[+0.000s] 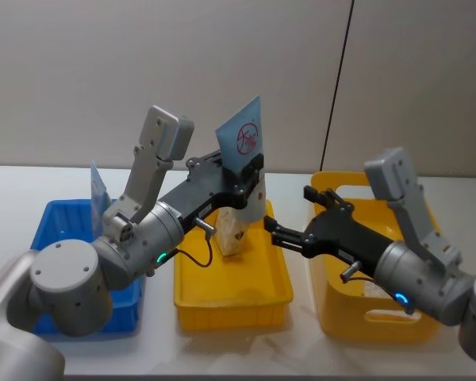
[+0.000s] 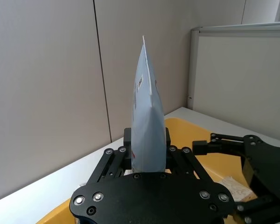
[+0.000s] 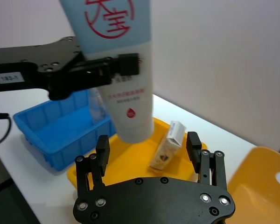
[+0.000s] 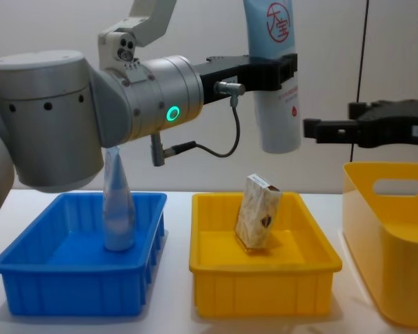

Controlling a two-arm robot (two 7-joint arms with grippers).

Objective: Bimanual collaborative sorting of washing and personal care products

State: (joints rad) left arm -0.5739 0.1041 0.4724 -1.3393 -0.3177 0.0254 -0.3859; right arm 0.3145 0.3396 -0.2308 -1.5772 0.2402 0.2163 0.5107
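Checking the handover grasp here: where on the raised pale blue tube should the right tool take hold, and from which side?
Best guess: the round lower body of the tube, below the left tool, which is shut on its middle. The cap end hangs free and points down above the yellow tray. The open right tool is level with it, so it can come in sideways from the robot's right.

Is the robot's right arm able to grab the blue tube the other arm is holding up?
Probably yes. The right gripper is open beside the tube, which the left gripper holds above the yellow tray, nothing between them.
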